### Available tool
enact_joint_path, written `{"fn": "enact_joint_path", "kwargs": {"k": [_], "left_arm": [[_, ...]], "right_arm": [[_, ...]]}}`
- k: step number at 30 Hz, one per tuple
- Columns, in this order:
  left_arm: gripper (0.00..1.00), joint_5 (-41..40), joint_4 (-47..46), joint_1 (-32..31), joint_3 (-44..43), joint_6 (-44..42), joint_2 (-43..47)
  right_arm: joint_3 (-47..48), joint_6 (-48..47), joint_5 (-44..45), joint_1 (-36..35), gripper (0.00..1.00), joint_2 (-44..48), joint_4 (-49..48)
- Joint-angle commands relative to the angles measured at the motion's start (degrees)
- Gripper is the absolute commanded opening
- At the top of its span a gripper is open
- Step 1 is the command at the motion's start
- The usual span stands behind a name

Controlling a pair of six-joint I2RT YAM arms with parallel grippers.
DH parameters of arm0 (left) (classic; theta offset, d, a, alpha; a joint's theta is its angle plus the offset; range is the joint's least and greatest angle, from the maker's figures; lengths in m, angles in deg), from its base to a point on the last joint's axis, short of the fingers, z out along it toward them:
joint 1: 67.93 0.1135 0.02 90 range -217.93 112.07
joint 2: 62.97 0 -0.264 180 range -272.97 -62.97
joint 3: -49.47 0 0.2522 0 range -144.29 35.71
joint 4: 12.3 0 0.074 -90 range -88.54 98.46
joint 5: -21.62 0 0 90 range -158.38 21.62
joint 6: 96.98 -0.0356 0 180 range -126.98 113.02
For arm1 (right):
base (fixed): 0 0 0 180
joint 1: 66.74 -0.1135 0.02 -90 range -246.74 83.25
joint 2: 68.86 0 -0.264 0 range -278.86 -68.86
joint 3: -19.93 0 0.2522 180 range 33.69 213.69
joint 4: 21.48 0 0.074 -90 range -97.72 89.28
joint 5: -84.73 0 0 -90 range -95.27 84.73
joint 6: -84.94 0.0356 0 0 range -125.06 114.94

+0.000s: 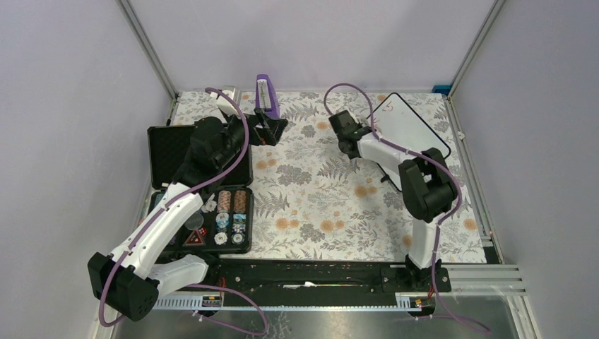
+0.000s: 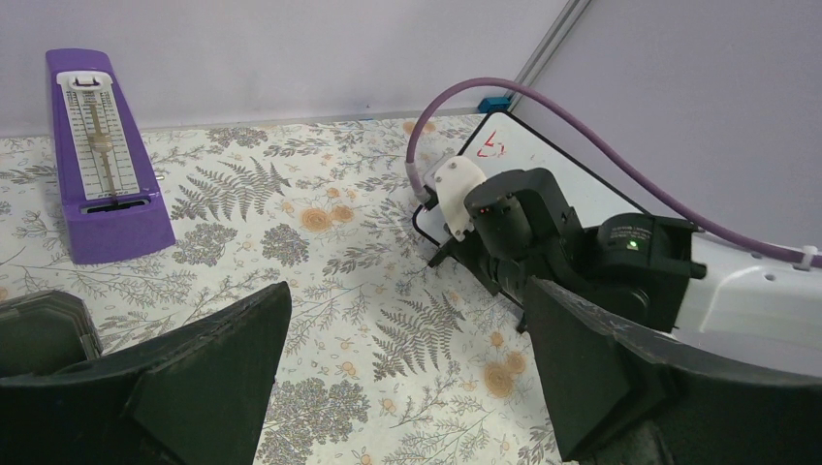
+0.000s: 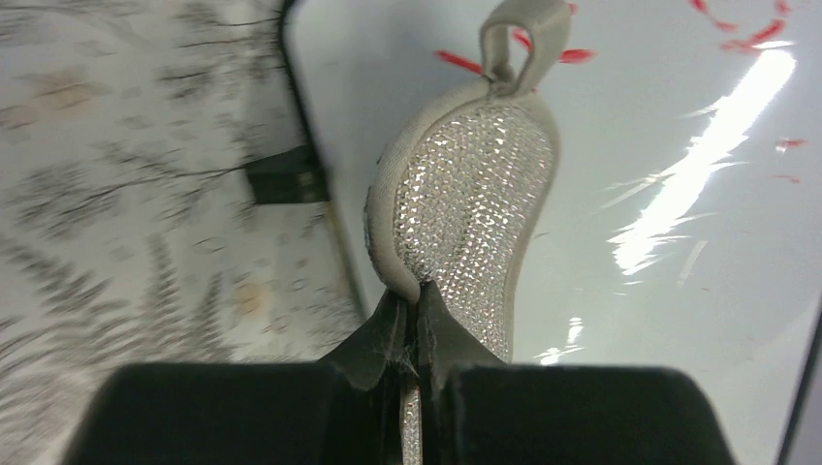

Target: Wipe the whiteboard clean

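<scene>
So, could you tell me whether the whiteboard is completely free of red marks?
No, red strokes show on the whiteboard just beyond the silvery pad pinched in the right hand.

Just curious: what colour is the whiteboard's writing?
Red writing on the whiteboard, clearest in right wrist view.

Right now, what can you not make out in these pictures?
- Top view: the right arm covers the near left part of the whiteboard; its red marks are too small to read.
- Right wrist view: the silvery pad in the right gripper hides some red marks; the top edge cuts others.
- Top view: the left arm covers part of the poker chip case.
</scene>
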Motion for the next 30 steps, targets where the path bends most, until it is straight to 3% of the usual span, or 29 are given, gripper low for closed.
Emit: {"fn": "enact_joint_path", "kwargs": {"k": [1, 7, 14, 23, 30], "left_arm": [[0.99, 0.95, -2.53, -0.22, -1.37, 0.33, 0.6], [0.99, 0.92, -2.53, -0.22, -1.42, 0.33, 0.82], [0.99, 1.09, -2.62, -0.22, -1.37, 0.51, 0.78], [0.99, 1.06, -2.53, -0.22, -1.39, 0.41, 0.72], [0.99, 1.1, -2.64, -0.22, -1.33, 0.51, 0.52]], "right_arm": [[1.62, 3.41, 2.91, 2.41, 0.0, 10.36, -0.43], [3.9, 5.93, 16.11, 9.95, 0.0, 12.04, 1.98], [4.29, -1.15, 22.2, 11.53, 0.0, 5.26, -2.33], [1.48, -0.17, 17.7, 5.59, 0.0, -3.24, -2.09], [1.05, 5.44, 6.62, -2.34, 0.0, -2.08, 0.45]]}}
